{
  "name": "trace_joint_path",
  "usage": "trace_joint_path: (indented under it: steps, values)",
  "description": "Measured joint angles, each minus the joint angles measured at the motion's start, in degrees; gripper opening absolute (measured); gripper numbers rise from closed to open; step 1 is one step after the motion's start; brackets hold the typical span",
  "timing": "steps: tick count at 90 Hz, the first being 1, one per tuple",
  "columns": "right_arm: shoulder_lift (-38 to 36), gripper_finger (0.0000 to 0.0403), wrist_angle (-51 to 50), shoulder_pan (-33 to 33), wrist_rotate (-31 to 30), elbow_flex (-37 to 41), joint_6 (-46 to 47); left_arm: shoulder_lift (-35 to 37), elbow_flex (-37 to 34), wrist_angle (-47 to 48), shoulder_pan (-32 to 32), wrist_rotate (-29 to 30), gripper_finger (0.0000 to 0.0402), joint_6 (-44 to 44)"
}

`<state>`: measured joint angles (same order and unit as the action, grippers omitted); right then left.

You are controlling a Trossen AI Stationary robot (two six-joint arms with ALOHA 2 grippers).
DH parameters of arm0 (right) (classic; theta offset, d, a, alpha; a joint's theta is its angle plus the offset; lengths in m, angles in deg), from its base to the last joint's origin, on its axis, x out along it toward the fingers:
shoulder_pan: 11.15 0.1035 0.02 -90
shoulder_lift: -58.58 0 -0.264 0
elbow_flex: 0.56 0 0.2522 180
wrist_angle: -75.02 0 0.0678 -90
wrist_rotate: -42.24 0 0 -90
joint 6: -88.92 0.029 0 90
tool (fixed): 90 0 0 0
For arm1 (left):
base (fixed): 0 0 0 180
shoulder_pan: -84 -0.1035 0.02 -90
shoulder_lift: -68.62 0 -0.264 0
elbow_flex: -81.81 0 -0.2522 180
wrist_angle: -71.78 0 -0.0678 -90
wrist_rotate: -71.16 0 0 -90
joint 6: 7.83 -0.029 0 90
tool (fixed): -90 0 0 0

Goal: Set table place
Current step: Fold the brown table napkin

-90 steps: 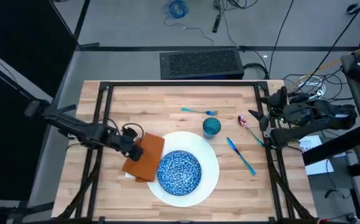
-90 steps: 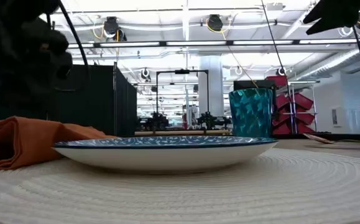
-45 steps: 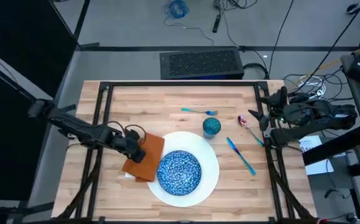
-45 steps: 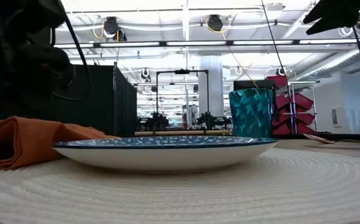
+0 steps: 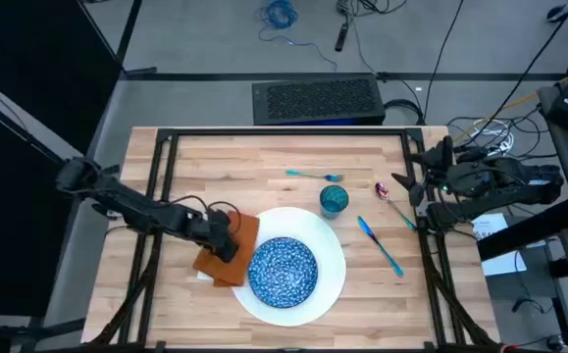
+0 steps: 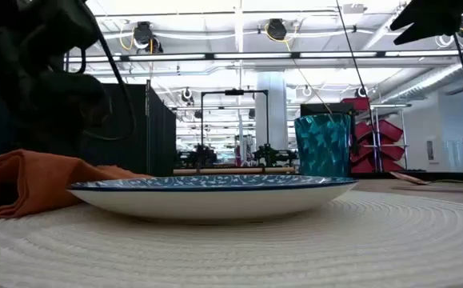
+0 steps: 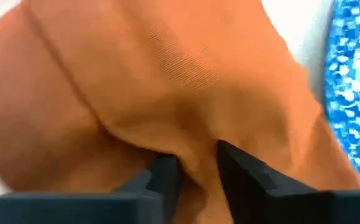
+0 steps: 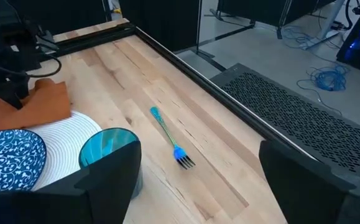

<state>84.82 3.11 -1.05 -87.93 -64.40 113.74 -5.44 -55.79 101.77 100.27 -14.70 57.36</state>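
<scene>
Since a second ago, the left tool (image 5: 224,235) has slid from the napkin's outer edge onto the napkin (image 5: 234,257) itself, its fingers (image 7: 165,175) now pinching a raised fold of the cloth. That napkin lies skewed, one corner overlapping the white placemat (image 5: 335,267), which already carries the blue bowl (image 5: 284,271). A teal cup (image 5: 334,200) stands just beyond the placemat; fork (image 5: 310,176), knife (image 5: 380,245) and spoon (image 5: 393,201) lie scattered on the desk (image 5: 264,157), still unplaced. At the desk's right edge the right tool (image 5: 413,192) waits, fingers spread.
</scene>
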Motion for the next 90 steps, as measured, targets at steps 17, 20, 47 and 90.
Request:
trace_joint_path:
  steps: [17, 20, 47, 90]
  values:
    - [0.0, 0.0313, 0.0, 0.0, -0.1, 0.0, -0.2, 2.5, 5.0, 2.9, -0.9, 0.9, 0.0002, -5.7]
    - [0.0, 0.0313, 0.0, 0.0, -0.1, 0.0, -0.2, 2.9, 6.3, 4.3, -1.2, 1.1, 0.0001, -6.8]
    - [0.0, 0.0313, 0.0, 0.0, -0.3, 0.0, -0.2, 8.4, 19.7, 13.4, -2.9, 5.4, 0.0000, -14.5]
    - [0.0, 0.0313, -1.9, 0.0, 0.0, 0.0, -0.2, 8.9, 24.7, 27.8, -3.0, 9.9, 0.0000, -7.4]
